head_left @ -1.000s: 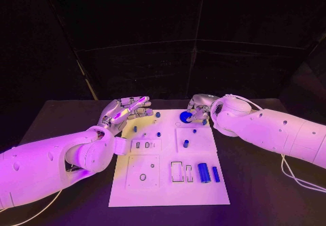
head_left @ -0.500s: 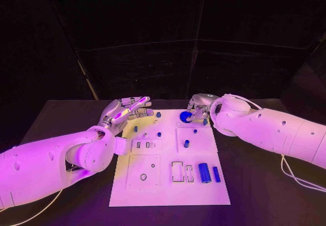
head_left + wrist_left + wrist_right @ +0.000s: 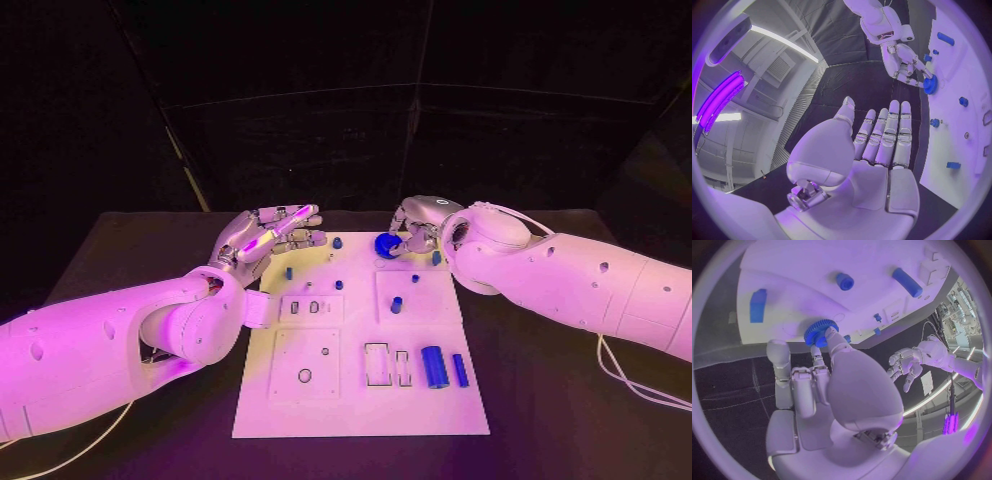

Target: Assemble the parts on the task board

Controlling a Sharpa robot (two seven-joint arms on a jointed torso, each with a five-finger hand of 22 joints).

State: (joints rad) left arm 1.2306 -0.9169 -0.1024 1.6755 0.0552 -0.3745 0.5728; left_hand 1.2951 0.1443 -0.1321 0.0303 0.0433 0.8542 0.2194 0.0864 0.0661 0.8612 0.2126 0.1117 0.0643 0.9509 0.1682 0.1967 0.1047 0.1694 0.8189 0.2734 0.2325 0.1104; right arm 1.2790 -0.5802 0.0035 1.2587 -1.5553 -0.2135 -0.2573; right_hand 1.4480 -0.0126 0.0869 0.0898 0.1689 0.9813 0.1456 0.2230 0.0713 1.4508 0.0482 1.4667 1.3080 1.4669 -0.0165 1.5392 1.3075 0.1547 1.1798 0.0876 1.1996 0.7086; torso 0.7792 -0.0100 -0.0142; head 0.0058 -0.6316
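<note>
Two hands: we see both at the far end of the task board.
Right hand: we find it pinching a blue gear between fingertips, at the board's far edge.
Left hand: our view shows its fingers straight and spread, palm empty, over the board's far left corner.
Near end: we note a blue cylinder beside a slimmer blue bar.
Middle: small blue pegs stand in the board.
</note>
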